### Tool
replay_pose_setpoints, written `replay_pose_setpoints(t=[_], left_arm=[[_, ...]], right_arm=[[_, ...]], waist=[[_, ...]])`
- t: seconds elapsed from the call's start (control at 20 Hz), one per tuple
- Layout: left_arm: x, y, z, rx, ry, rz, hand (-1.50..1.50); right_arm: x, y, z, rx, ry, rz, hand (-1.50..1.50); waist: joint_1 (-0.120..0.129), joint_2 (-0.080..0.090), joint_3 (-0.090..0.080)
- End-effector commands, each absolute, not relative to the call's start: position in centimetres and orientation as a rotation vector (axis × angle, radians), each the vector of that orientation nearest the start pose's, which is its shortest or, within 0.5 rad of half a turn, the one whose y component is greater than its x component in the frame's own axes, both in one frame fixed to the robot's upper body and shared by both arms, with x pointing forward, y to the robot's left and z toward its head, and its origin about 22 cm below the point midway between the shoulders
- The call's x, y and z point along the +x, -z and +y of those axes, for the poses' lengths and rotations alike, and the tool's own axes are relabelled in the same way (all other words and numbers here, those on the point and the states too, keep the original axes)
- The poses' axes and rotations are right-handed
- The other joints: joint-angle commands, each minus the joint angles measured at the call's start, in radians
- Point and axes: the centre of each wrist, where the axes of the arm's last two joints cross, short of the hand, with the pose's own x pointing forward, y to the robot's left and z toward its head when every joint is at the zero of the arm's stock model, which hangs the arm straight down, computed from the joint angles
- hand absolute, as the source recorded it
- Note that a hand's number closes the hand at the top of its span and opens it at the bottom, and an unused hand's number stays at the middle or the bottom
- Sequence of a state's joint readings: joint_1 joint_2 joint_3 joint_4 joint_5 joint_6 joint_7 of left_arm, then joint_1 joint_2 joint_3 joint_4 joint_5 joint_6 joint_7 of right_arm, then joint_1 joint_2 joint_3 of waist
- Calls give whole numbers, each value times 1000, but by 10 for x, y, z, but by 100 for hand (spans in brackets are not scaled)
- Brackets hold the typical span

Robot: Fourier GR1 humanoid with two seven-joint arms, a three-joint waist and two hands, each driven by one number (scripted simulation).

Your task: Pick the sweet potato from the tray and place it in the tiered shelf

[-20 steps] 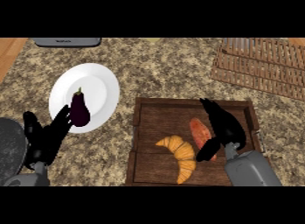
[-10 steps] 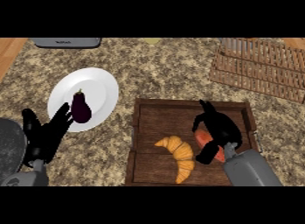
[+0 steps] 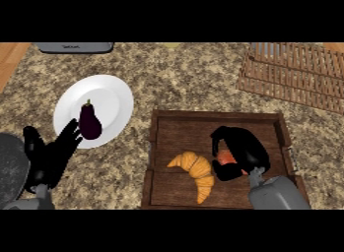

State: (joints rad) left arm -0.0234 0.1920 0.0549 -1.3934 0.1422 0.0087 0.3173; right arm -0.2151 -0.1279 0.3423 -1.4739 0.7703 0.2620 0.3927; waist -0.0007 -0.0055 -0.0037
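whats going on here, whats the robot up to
The right hand is down in the wooden tray, its fingers curled over the orange sweet potato beside a croissant. The slatted tiered shelf waits at the far right. The left hand rests open near a plate holding an eggplant.

Bare counter [image 3: 196,83] lies open between tray [image 3: 158,147] and tiered shelf [image 3: 298,74].

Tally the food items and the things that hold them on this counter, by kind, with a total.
Eggplant: 1
Croissant: 1
Sweet potato: 1, mostly hidden under the right robot hand
Plate: 1
Tray: 1
Shelf: 1
Total: 6
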Motion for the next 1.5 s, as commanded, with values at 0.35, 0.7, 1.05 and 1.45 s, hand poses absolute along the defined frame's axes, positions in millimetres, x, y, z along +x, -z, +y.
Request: replay_pose_setpoints(t=[0.35, 0.7, 1.05, 1.45], left_arm=[[253, 32, 307, 121, -66, -1101, 0], [245, 22, 305, 93, -43, -1104, 0], [251, 27, 301, 65, -46, -1095, 0], [244, 34, 291, 92, -53, -1116, 0]], right_arm=[[278, -105, -191, -713, -730, -1370, 150], [248, -208, -194, -946, -513, -1486, 150], [245, -284, -213, -1046, -424, -1468, 150], [290, -347, -267, -1037, -308, -1487, 150]], waist=[[-13, 2, 3], [-9, -1, 2], [-1, 3, 3], [5, 5, 3]])
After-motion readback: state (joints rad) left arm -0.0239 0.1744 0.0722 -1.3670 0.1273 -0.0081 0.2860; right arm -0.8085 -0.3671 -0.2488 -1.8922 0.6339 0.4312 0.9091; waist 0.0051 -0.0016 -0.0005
